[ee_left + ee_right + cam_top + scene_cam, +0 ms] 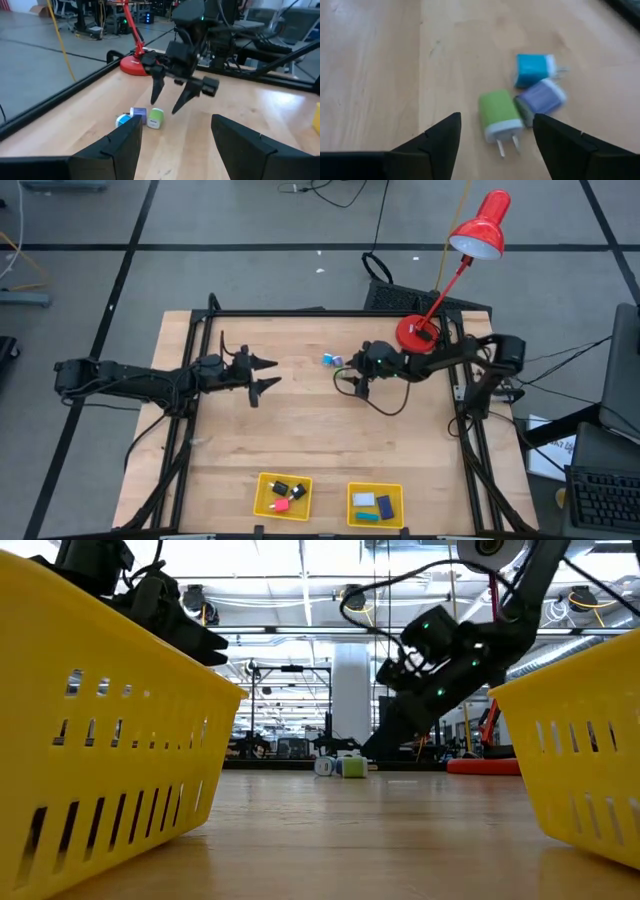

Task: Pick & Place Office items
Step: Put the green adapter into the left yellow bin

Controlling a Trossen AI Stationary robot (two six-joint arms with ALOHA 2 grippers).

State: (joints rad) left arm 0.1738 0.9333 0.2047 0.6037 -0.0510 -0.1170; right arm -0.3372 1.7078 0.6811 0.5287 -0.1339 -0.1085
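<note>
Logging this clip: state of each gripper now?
Left gripper: open, empty.
Right gripper: open, empty, over the green charger.

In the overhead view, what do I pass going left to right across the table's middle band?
Left end effector, open → cluster of small chargers → right end effector, open → red desk lamp base.

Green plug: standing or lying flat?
Lying flat. The green plug rests on its side on the table, prongs pointing along the wood, beside the blue and purple plugs.
</note>
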